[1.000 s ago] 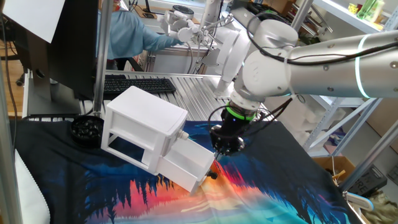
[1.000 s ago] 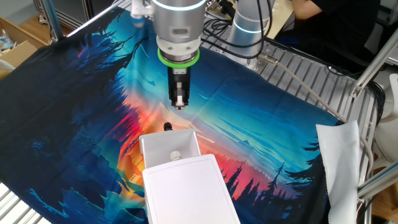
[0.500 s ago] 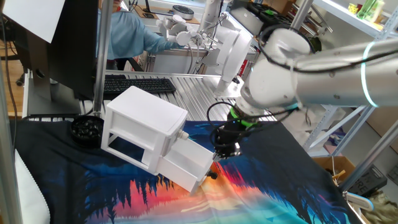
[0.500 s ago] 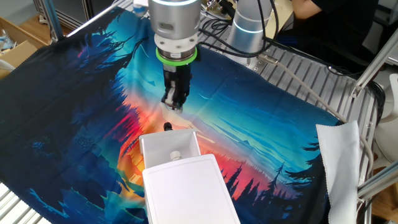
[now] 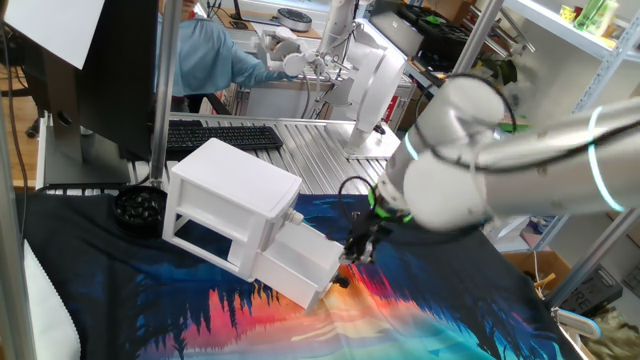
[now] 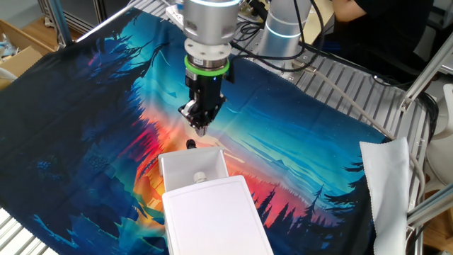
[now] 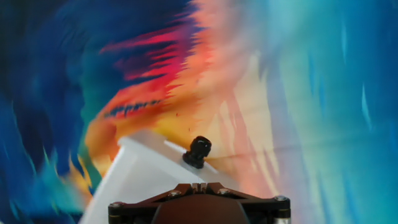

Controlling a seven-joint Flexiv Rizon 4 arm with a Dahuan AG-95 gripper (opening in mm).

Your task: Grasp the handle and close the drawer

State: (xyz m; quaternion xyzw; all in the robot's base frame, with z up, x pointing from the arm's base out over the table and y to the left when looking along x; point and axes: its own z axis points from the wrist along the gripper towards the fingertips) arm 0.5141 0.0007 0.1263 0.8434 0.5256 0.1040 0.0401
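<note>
A colourful cloth (image 6: 85, 127) covers the table, and the white cabinet (image 5: 228, 203) stands on it. Its bottom drawer (image 5: 298, 262) is pulled out. The gripper (image 6: 199, 125) hangs just above the drawer's front with fingers pressed together, holding nothing, near the small dark handle (image 7: 198, 152).

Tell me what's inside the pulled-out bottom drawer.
From above, the drawer shows bare white floor near its front. The cabinet covers its rear part, so anything back there can't be seen.
</note>
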